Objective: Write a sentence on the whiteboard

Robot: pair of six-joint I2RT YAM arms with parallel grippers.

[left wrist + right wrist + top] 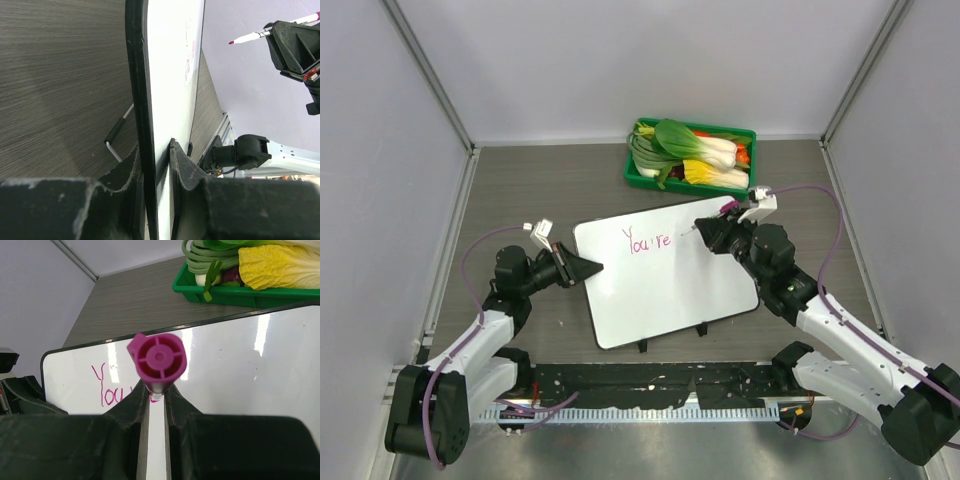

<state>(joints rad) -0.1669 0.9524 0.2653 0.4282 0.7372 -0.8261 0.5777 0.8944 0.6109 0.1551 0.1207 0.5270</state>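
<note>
Your left fingers (182, 167) pinch the rim of the flat white rectangular whiteboard (670, 290) propped up on the grey wood-grain table (540, 190). Your right fingers (131, 407) clamp a magenta marker (157, 359) near the pink cursive sentence (648, 240) reading "You're".

A robot lab's test cell; plain pale wall panels (620, 60) and metal posts (432, 80) box in a wood-grain table (540, 190); two robot arms (840, 330) bolted to a black rail (650, 380); purple cables (837, 225) trailing; a whiteboard (670, 290); a green tray (640, 183) of vegetables (695, 145).
</note>
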